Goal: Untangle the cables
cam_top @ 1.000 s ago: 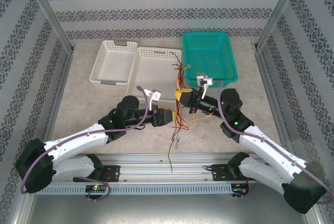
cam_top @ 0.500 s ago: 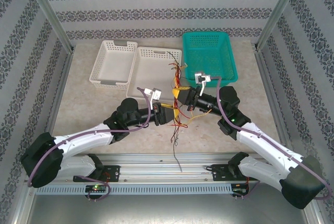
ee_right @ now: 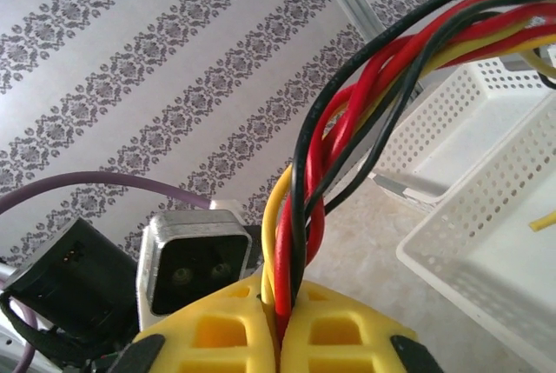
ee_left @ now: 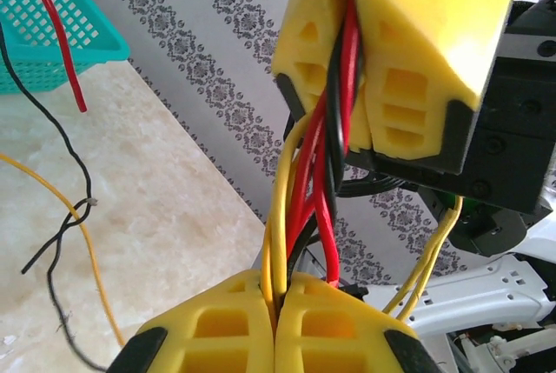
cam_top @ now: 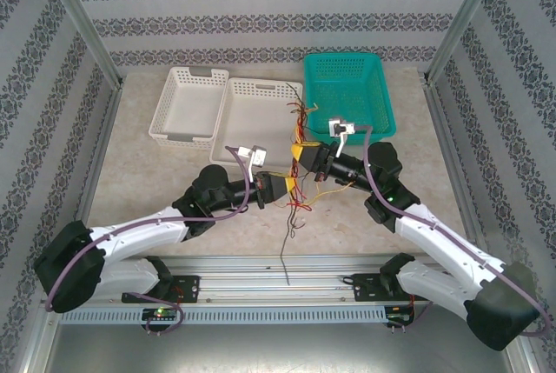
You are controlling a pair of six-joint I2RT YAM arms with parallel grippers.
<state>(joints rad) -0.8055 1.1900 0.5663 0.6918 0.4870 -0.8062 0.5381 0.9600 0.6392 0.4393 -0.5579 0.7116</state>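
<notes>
The cables [cam_top: 295, 209] are a twisted bunch of thin yellow, red and black wires held above the table between both grippers. My left gripper [cam_top: 284, 184] is shut on the bunch from the left. In the left wrist view its yellow fingertips [ee_left: 276, 302] pinch the cables [ee_left: 306, 183], and the right gripper [ee_left: 358, 51] clamps them just above. My right gripper [cam_top: 304, 153] is shut on the same cables [ee_right: 320, 173], its jaws [ee_right: 280, 314] pressed together around them. Loose ends fan up toward the baskets and a dark tail hangs down to the front rail.
Two white baskets [cam_top: 188, 105] [cam_top: 261, 121] stand at the back left and centre. A green basket [cam_top: 349, 90] is at the back right, right behind the right gripper. A metal rail [cam_top: 278, 290] runs along the near edge.
My left gripper has closed onto the cable bunch and moved slightly up and right. The right gripper shifted a little toward the baskets, and the hanging tail swung.
</notes>
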